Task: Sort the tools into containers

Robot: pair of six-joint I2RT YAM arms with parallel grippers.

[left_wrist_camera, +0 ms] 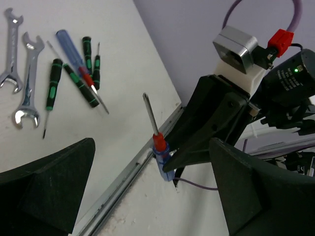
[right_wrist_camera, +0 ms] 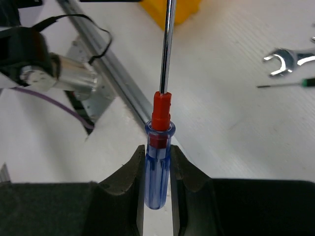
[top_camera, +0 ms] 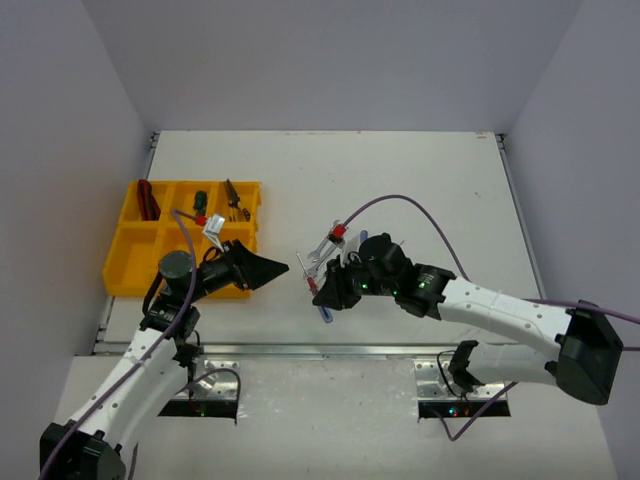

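Here, a blue-handled screwdriver [right_wrist_camera: 158,172] w/ red collar & bare steel shaft is pinched at mid-handle by the right hand [top_camera: 330,292], seemingly lifted off the tabletop [top_camera: 400,180]. Its shaft points toward the left hand [top_camera: 272,270], fingers spread wide, nothing in them. Prob. light & rigid; smooth plastic may slip or pivot, so take the handle, not the thin shaft. Right arm reaches leftward, left arm angles right, yellow tray [top_camera: 120,285] just beside it.
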